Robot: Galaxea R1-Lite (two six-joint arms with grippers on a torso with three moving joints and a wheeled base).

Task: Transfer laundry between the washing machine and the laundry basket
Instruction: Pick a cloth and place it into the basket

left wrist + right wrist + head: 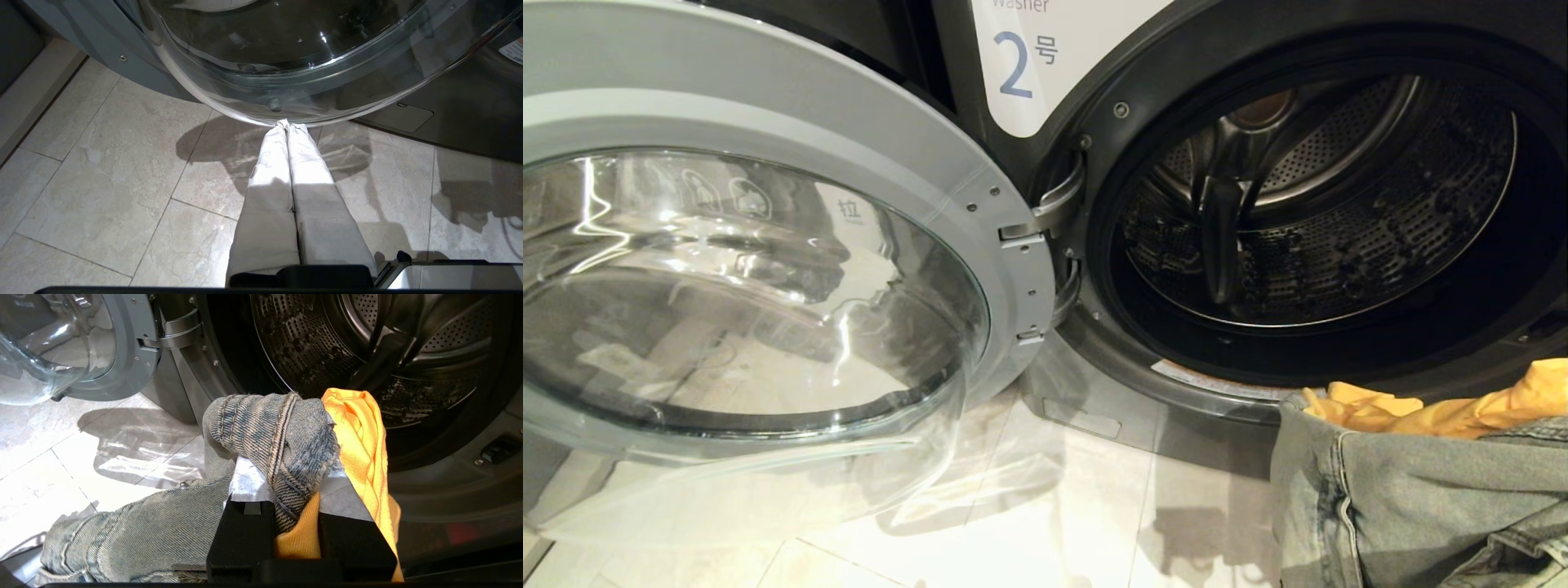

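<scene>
Reading "2" label (1021,61), washer (1339,359).

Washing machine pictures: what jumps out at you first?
The washing machine's big round glass door swings wide open on the left, with the dark empty drum gaping beside it. Right in front of that opening, the right gripper has its jaws shut on grey denim and a bright orange-yellow cloth together.

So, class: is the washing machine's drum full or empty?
Empty as far as visible: the drum shows bare perforated metal, no laundry inside.
</scene>
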